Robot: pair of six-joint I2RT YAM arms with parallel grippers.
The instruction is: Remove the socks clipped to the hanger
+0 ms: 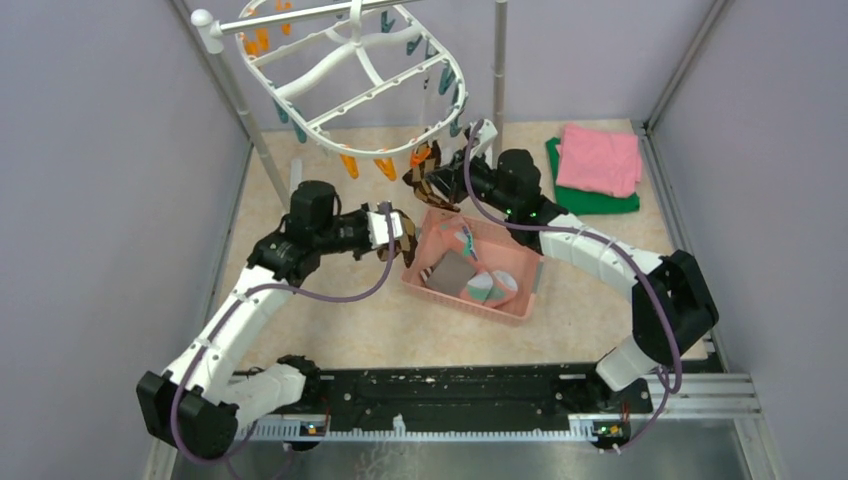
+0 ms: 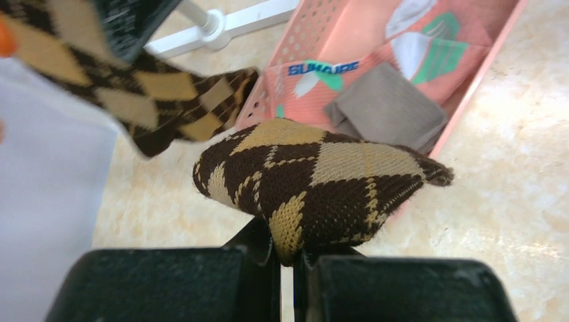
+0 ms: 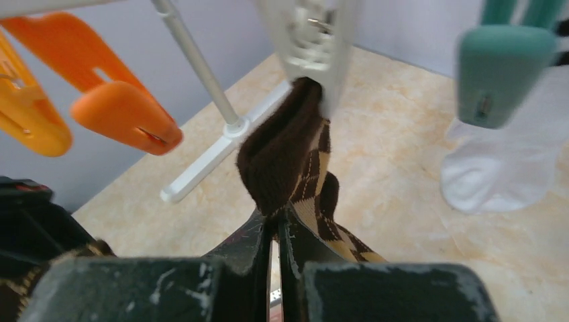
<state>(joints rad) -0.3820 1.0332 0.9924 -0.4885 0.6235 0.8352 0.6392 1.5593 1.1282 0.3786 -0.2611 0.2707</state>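
The hanger (image 1: 355,70) is seen tilted above the far left part of the surface, hung from a stand (image 1: 240,95), with orange clips (image 3: 127,121) and teal clips (image 3: 503,67) along its rim. One brown diamond sock, the clipped sock (image 3: 288,147), is held by its top edge in a pale clip (image 3: 315,40) at the hanger's near end, roughly over the middle of the far half of the surface. The right hand (image 3: 276,225) is closed on this sock just below the clip, with the fingers pressed together on the fabric. A second brown diamond sock, the free sock (image 2: 315,181), is pinched in the closed left hand (image 2: 285,258) and is attached to no clip. In the top view it is held above the surface near the middle, just beside the left corner of a pink basket (image 1: 470,303). In the basket, a grey sock (image 2: 389,111) and a pink sock (image 2: 429,47) with white and green patches are lying. A white fabric piece (image 3: 496,168) is seen below a teal clip, but whether it is clipped cannot be told. Folded pink and green cloths (image 1: 598,160) are laid at the far right corner of the surface.
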